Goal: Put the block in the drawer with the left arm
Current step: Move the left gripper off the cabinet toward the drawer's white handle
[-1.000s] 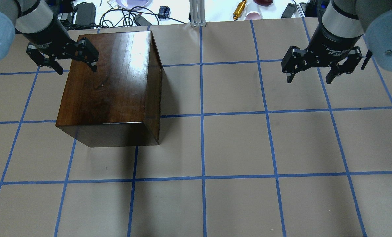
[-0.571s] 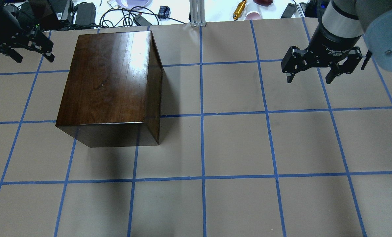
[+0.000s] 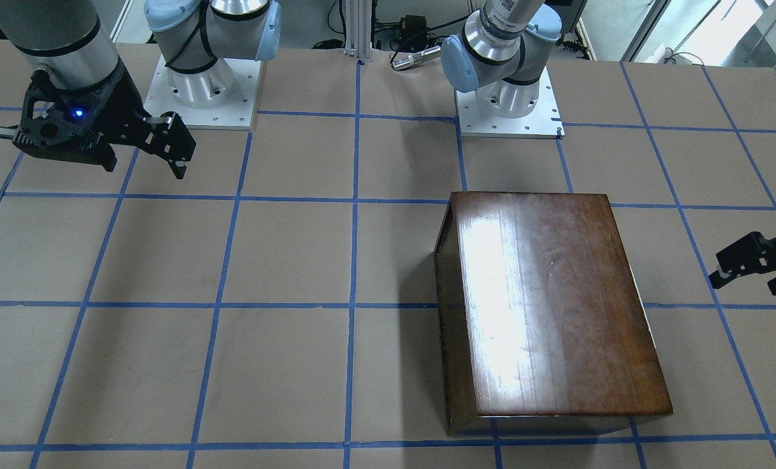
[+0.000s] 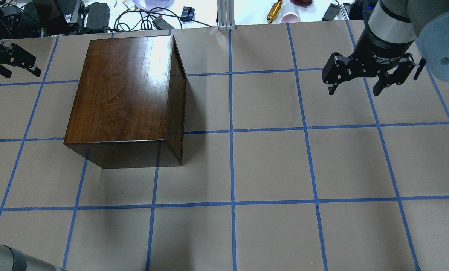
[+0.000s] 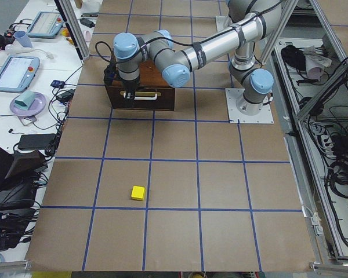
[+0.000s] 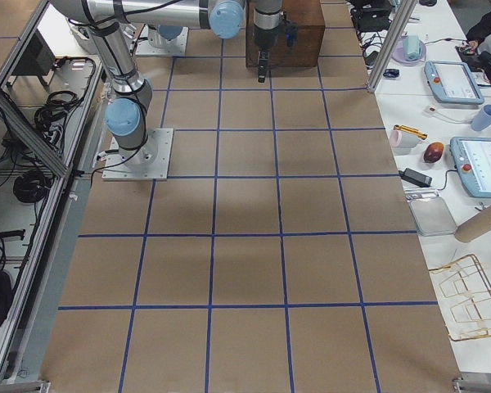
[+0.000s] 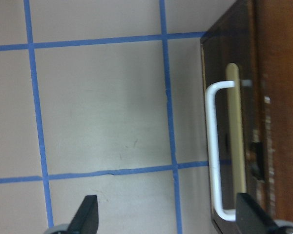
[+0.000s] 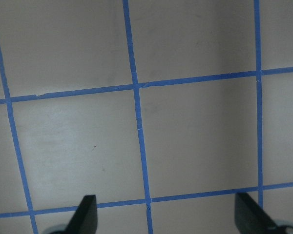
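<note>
the left hand (image 7: 166,209) had swung off the box (image 4: 122,86) top to the drawer (image 7: 234,146) side, spread wide and empty. the drawer was shut and the block (image 5: 138,193) lay well apart on the table (image 4: 269,165); opening, picking and placing all remained.

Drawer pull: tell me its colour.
The drawer pull looks white, a thin U-shaped bar; the left wrist view shows it best.

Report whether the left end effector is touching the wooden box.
Apart. The front-facing view shows a strip of bare table between the left end effector and the wooden box; the overhead view shows the same gap.
</note>
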Motion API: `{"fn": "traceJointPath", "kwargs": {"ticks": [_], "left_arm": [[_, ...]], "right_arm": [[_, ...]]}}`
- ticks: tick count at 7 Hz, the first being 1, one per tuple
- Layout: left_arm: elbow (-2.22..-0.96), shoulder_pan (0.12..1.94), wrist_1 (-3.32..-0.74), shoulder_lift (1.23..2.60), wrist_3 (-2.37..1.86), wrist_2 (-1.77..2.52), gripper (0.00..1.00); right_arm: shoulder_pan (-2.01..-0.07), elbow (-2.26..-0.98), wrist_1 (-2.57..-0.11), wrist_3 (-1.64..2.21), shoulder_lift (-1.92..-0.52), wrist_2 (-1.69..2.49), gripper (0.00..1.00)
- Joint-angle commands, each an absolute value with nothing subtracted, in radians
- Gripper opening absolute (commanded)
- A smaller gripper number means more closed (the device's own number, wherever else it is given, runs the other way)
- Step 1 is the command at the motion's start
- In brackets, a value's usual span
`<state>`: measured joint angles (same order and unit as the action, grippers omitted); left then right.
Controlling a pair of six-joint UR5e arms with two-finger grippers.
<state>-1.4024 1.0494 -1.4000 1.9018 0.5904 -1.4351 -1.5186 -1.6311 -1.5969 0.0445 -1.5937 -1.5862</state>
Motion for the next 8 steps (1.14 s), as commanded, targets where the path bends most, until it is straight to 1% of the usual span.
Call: {"fn": "traceJointPath", "kwargs": {"ticks": [1, 4, 8], "left_arm": [[-1.411, 1.045, -1.394, 1.959, 0.597, -1.370, 1.00], [-1.426, 1.046, -1.397, 2.003, 0.597, -1.335, 1.00], [-1.440, 1.055, -1.407, 2.026, 0.607, -1.282, 1.00]], "right_arm": [[-1.519, -1.632, -1.597, 0.044, -1.594, -1.586, 1.00], [-1.519, -1.631, -1.597, 0.044, -1.594, -1.586, 1.00], [-1.519, -1.631, -1.597, 0.044, -1.594, -1.586, 1.00]]}}
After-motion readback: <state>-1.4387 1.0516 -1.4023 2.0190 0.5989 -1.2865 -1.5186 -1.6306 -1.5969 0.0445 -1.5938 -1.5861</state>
